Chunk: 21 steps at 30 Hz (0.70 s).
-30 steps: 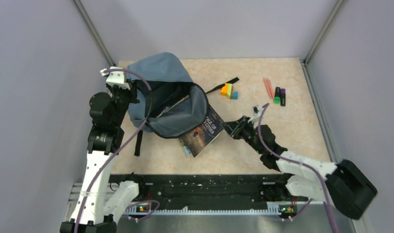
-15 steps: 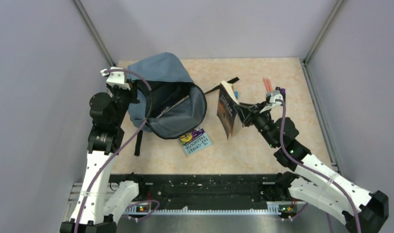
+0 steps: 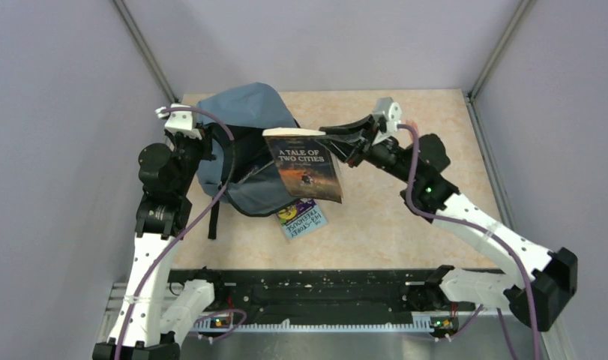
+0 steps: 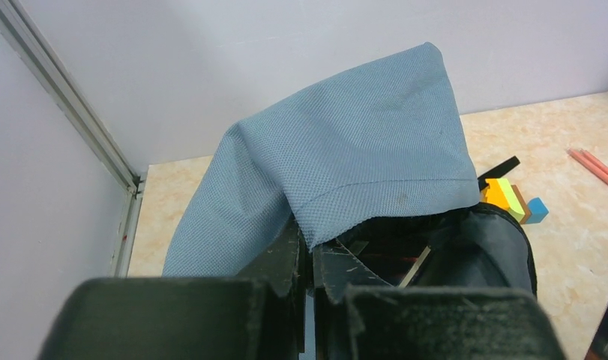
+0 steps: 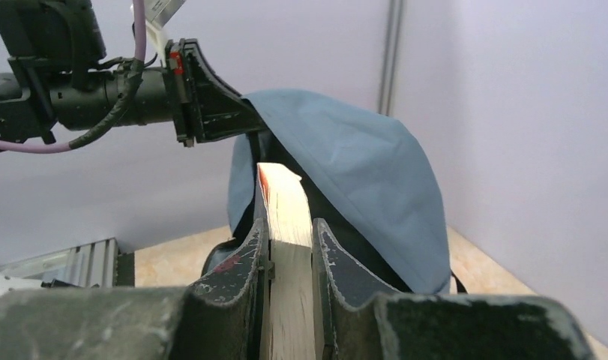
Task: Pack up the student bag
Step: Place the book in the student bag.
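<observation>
To hold the mouth open for loading, clamps the left gripper [image 4: 309,251] fully shut on the top flap of the student bag [image 3: 244,111] and props that blue fabric up high, tent-like, above the dark opening. Leaves the bag on the far left part of the bench [image 3: 405,217], mouth facing the right arm, black straps trailing toward the near edge. Seems meant as a fixed funnel: flap out of the way, rim spread wide, nothing sagging across the entry.

Grips a paperback book [image 3: 304,165] in the right gripper [image 5: 286,240], closed narrowly on the pale page block, one finger on each cover. Holds it in the air just over the right rim of the bag's mouth, cover up toward the overhead camera, free end pointing at the opening. Judging from that pose, aims for an edge-first slide into the bag rather than a flat drop; probably needs a downward tilt and a push under the raised flap. Risks catching a corner on the rim or the zipper.

Leaves a second, teal-covered book [image 3: 302,219] flat on the bench just beside the bag's near rim, presumably next in line. Ignores, for now, coloured blocks [image 4: 510,199] and pencils [image 4: 597,165] farther right on the bench.
</observation>
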Tool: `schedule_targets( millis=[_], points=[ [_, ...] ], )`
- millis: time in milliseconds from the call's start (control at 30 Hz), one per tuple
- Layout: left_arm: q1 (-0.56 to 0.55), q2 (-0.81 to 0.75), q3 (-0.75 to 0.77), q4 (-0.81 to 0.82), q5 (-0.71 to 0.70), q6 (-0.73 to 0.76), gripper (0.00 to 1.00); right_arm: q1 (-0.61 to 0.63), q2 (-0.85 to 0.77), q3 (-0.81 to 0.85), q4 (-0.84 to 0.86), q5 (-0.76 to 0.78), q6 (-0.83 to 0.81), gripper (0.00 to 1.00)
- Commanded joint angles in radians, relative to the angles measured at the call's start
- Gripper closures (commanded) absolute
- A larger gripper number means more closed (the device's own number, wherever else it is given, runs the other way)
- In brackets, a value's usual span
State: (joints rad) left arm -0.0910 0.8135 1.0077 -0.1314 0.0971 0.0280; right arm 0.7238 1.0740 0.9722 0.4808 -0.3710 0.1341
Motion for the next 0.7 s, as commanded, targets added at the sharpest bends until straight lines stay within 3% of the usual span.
schedule_targets(
  millis=[0, 367, 667],
  points=[
    [0.005, -0.014, 0.002, 0.079, 0.020, -0.009, 1.00, 0.002, 0.090, 0.164, 0.253, -0.141, -0.067, 1.00],
    [0.005, -0.010, 0.003, 0.082, 0.028, -0.015, 1.00, 0.002, 0.334, 0.402, 0.321, -0.260, -0.200, 1.00],
    [0.005, -0.003, 0.006, 0.081, 0.044, -0.023, 1.00, 0.013, 0.477, 0.471, 0.417, -0.340, -0.424, 1.00]
  ],
)
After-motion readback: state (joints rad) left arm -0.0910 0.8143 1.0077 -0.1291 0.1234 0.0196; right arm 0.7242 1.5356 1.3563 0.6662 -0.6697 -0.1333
